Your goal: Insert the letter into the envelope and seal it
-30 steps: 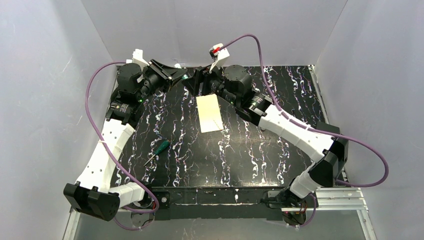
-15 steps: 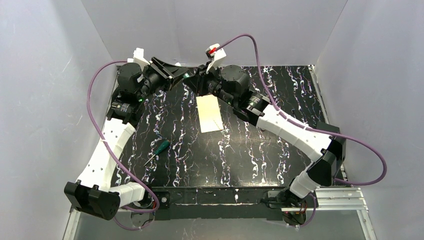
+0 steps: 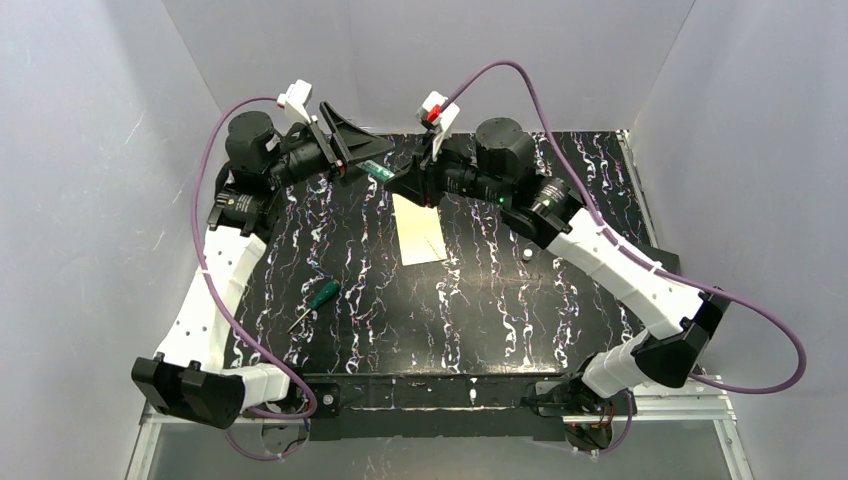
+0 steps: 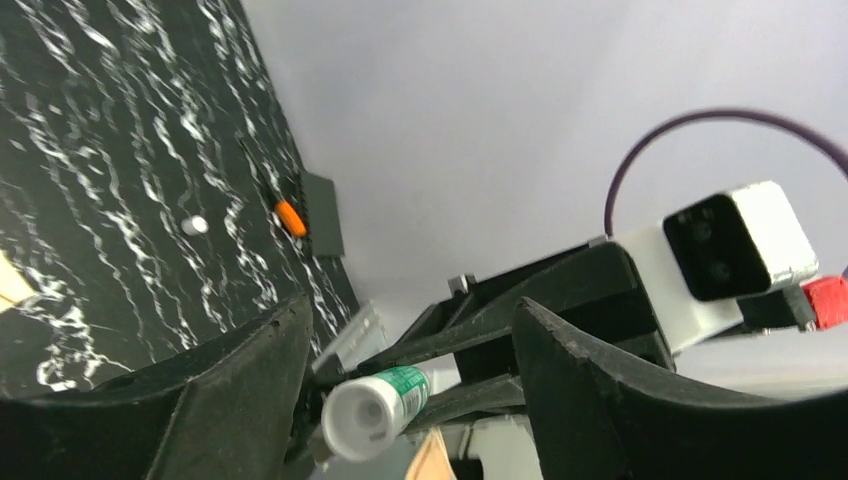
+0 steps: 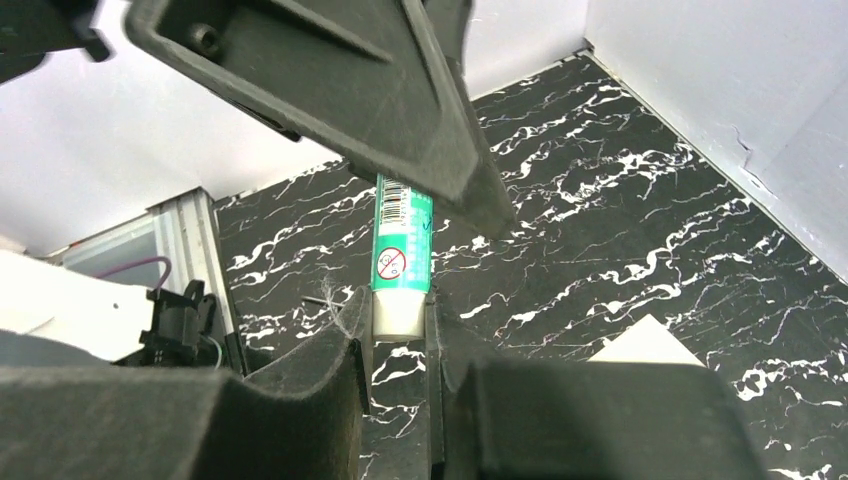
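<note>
Right pincer (image 5: 398,325) grips a green glue stick (image 5: 402,235) by its white end, far centre; left pincer (image 4: 412,312) stands wide around it.

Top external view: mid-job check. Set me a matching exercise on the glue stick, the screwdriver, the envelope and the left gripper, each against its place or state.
Things:
1 glue stick
2 screwdriver
3 envelope
4 left gripper

Places or states:
A flat on the table, below both grippers
B open, holding nothing
C clamped in the right gripper
D lying loose on the table's left side

Pairs: 1-C, 2-D, 3-A, 4-B
</note>
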Robot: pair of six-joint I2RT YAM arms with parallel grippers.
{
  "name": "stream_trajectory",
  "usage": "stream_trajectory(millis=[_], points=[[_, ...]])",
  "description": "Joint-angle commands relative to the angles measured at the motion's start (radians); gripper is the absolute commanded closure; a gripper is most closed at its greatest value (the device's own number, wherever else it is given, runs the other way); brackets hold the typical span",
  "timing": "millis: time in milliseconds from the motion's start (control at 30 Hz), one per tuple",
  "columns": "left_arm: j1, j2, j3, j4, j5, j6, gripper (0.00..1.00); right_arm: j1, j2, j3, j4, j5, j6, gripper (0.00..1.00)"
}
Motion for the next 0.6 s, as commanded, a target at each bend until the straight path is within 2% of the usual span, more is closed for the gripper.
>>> stream_trajectory(millis=[0, 100, 167, 233, 433, 567], points=[[0.007, 0.020, 0.014, 0.113, 0.251, -0.070, 0.33, -0.016, -0.019, 0.085, -0.092, -0.092, -0.077, 0.99], [0.006, 0.019, 0.016, 0.107, 0.284, -0.045, 0.41, -0.029, -0.015, 0.098, -0.107, -0.101, -0.082, 0.99], [0.007, 0.024, 0.020, 0.087, 0.298, -0.023, 0.55, -0.040, -0.013, 0.103, -0.105, -0.120, -0.078, 0.99], [0.007, 0.029, 0.020, 0.095, 0.319, -0.025, 0.62, -0.050, -0.008, 0.111, -0.116, -0.124, -0.078, 0.99], [0.009, 0.028, 0.015, 0.072, 0.338, 0.005, 0.60, -0.088, -0.010, 0.108, -0.124, -0.151, -0.073, 0.99], [0.011, 0.035, 0.019, 0.059, 0.343, 0.014, 0.70, -0.108, -0.010, 0.105, -0.125, -0.193, -0.065, 0.99]])
